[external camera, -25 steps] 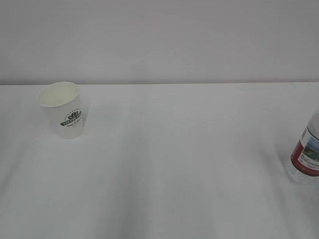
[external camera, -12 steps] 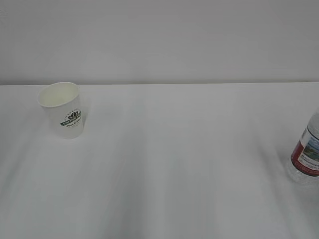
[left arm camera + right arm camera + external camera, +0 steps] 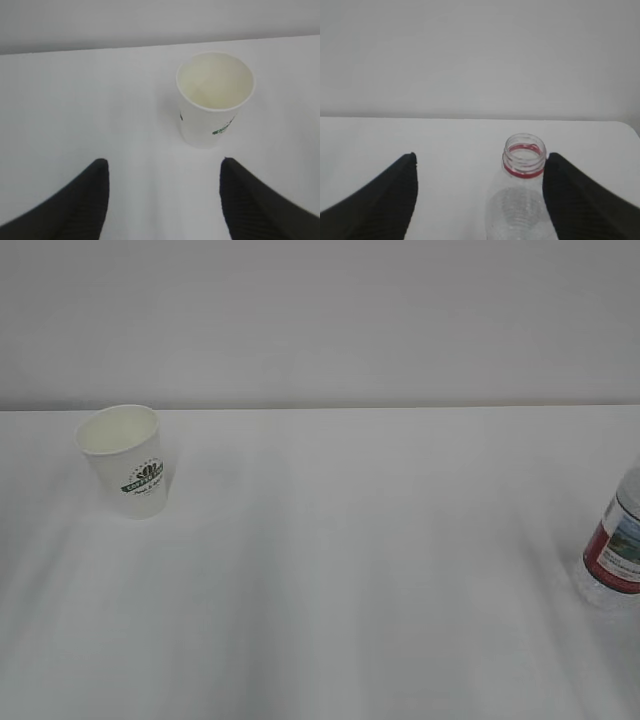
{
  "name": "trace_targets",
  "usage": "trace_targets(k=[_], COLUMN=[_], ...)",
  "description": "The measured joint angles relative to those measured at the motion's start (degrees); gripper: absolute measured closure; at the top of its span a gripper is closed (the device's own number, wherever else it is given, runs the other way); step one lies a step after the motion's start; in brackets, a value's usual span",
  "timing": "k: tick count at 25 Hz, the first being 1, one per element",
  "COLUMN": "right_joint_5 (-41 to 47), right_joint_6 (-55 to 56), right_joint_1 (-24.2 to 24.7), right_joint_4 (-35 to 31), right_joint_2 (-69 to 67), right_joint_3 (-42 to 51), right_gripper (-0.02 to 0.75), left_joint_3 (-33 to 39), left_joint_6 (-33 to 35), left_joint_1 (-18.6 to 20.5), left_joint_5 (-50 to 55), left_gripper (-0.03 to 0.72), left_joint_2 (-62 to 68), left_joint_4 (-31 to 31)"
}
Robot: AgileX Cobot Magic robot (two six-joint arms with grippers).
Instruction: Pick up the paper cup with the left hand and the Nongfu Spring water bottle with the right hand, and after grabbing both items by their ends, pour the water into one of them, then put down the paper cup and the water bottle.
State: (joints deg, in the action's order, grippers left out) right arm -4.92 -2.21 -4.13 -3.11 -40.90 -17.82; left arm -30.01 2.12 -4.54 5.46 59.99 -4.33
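Note:
The paper cup (image 3: pixel 125 460) stands upright at the far left of the white table, its green logo facing the exterior camera. In the left wrist view the paper cup (image 3: pixel 215 100) sits ahead and slightly right of my left gripper (image 3: pixel 163 162), which is open, empty and apart from it. The Nongfu Spring water bottle (image 3: pixel 617 550) stands at the right edge, cut off by the frame. In the right wrist view the bottle (image 3: pixel 522 200) is uncapped, with a red neck ring, and stands ahead of my open right gripper (image 3: pixel 481 156), not yet between its fingers, close to the right finger. Neither arm shows in the exterior view.
The white table (image 3: pixel 350 570) meets a plain white wall at the back. The table's far right corner (image 3: pixel 625 125) shows just beyond the bottle. Nothing else stands on the table between cup and bottle.

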Motion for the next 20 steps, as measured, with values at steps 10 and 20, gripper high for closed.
trace_targets(k=[10,20], right_joint_5=[-7.8,-11.6], right_joint_6=[1.0,3.7], right_joint_1=[0.0,0.0], right_joint_4=[-0.9,-1.0], right_joint_2=[0.0,0.0], right_joint_3=[6.6,11.7], right_gripper=[0.15,0.15], left_joint_3=[10.8,22.8], left_joint_6=[0.0,-0.8], left_joint_1=[-5.0,-12.7], left_joint_5=[-18.6,-37.7], left_gripper=[0.185,0.193], left_joint_2=[2.8,7.5], left_joint_4=[-3.9,-7.3])
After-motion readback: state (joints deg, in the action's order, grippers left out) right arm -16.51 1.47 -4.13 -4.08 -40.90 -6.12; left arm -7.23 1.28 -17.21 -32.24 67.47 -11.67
